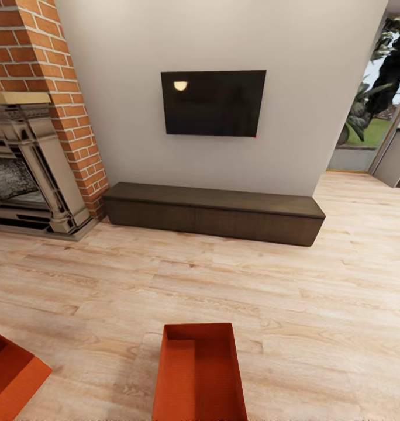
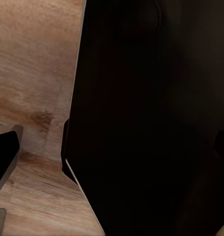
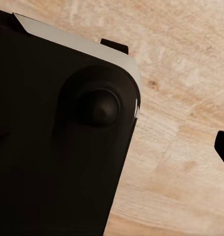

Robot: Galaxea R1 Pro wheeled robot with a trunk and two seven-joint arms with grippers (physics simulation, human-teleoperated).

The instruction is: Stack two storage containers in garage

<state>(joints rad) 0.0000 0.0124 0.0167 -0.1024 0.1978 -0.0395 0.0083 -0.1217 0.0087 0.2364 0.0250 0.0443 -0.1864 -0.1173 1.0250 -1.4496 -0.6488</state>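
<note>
Two orange-red storage containers sit on the light wood-plank floor (image 1: 235, 275) of the living room, seen from the robot's head camera. One open-top container (image 1: 199, 374) lies at the near middle of the floor, its long side running away from the camera, its far end wall and flat bottom in view. The second container (image 1: 10, 374) lies to its left, apart from it and turned at an angle, cut off by the frame's corner.

Beyond them a long dark low cabinet (image 1: 214, 213) stands against the pale wall (image 1: 317, 88) under a wall-mounted TV (image 1: 213, 103). A red brick fireplace (image 1: 39, 134) fills the left side; a glass door (image 1: 378, 88) with greenery behind it opens at far right.

Both wrist cameras look down at the plank floor past dark robot body panels (image 2: 151, 123). A dark finger (image 2: 5, 157) of the left gripper juts in at one edge; whether either gripper is wide or narrow cannot be told.
</note>
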